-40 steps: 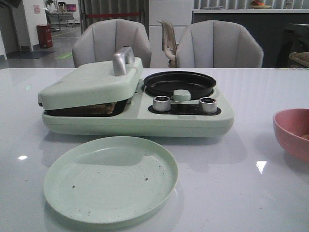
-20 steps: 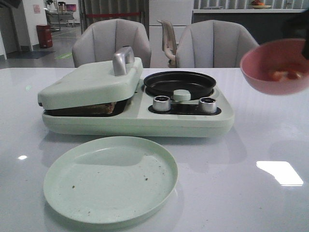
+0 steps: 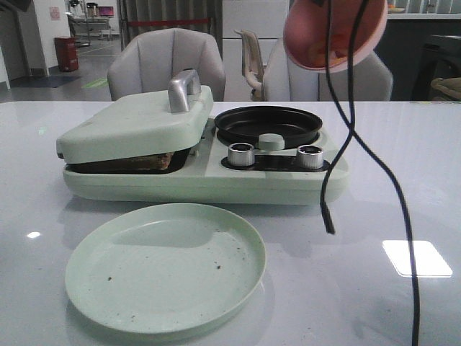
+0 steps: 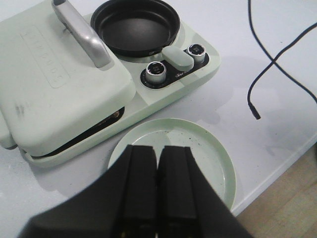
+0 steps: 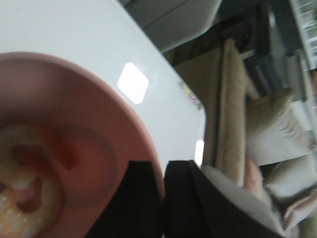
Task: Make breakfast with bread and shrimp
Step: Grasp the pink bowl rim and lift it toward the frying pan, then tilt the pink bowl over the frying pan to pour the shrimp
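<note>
The right gripper (image 5: 163, 198) pinched the rim of the pink bowl (image 3: 333, 32), 1 finger inside the wall and 1 outside, the jaws narrow on it. In the front view the bowl hung tilted at about 1 o'clock above the round black pan (image 3: 268, 125), its mouth tipped down toward the pan, with a dark cable (image 3: 353, 137) dangling below it. The shrimp (image 5: 25, 193) lay in the low part of the bowl, pale pink-orange and blurred in the right wrist view; none showed in the pan yet. The step in hand looked like pouring the shrimp into the pan. To do it well, the bowl's lip should sit over the pan's center before tipping further, and the tilt should grow slowly so the pieces slide and do not bounce over the rim toward the 2 knobs (image 3: 241, 154). The left gripper (image 4: 158, 163) hovered with its fingers pressed together on nothing, at the upper left of the front view. The bread (image 3: 148, 161) showed only as a brown edge under the press lid (image 3: 137, 122), at 9 o'clock from the pan.
</note>
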Robot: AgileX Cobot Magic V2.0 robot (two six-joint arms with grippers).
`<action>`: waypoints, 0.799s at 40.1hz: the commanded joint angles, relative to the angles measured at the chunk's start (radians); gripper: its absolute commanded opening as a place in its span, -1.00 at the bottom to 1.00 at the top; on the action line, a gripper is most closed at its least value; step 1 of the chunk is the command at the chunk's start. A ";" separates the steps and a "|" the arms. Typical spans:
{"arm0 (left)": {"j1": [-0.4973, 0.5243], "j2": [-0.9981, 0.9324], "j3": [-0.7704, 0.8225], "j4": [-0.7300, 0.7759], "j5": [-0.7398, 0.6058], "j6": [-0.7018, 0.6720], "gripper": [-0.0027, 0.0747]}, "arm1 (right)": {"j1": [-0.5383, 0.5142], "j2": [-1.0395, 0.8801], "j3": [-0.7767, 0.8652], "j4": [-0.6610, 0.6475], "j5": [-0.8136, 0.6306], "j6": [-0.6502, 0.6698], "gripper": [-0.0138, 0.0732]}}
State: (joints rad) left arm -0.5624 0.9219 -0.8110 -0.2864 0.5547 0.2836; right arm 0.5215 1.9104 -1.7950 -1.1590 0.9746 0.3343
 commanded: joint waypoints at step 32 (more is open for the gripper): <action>-0.006 -0.014 -0.027 -0.019 -0.074 -0.010 -0.67 | 0.110 0.160 -0.174 -0.641 0.199 0.176 -0.58</action>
State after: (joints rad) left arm -0.5624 0.9219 -0.8110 -0.2881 0.5547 0.2836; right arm 0.6331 2.1442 -1.9033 -1.6917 1.1189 0.5136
